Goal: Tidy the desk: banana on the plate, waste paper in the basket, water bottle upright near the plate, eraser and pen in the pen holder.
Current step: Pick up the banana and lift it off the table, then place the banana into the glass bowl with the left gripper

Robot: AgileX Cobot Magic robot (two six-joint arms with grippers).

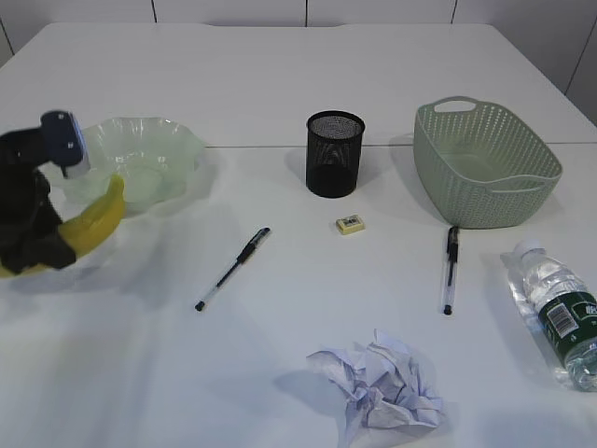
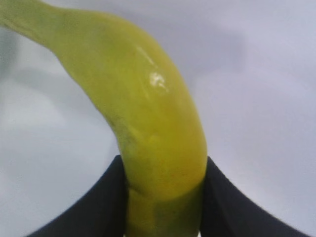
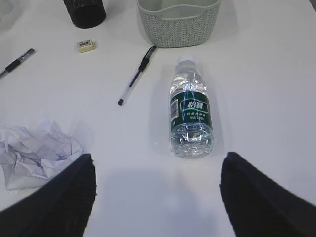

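My left gripper [image 1: 47, 245] is shut on the yellow banana [image 1: 98, 221] at the far left of the table; it hangs in the air near the pale green wavy plate [image 1: 159, 140]. Both fingers press the banana [image 2: 158, 128] in the left wrist view. The crumpled waste paper [image 1: 378, 385] lies at the front. On its side at the right lies the water bottle [image 3: 191, 116], just beyond my open right gripper [image 3: 157, 190]. A small eraser [image 1: 351, 223] and two pens [image 1: 233, 267] [image 1: 451, 267] rest mid-table, before the black mesh pen holder [image 1: 335, 154] and green basket [image 1: 485, 161].
The right arm does not show in the exterior view. The waste paper [image 3: 37, 153] lies left of the right gripper's left finger.
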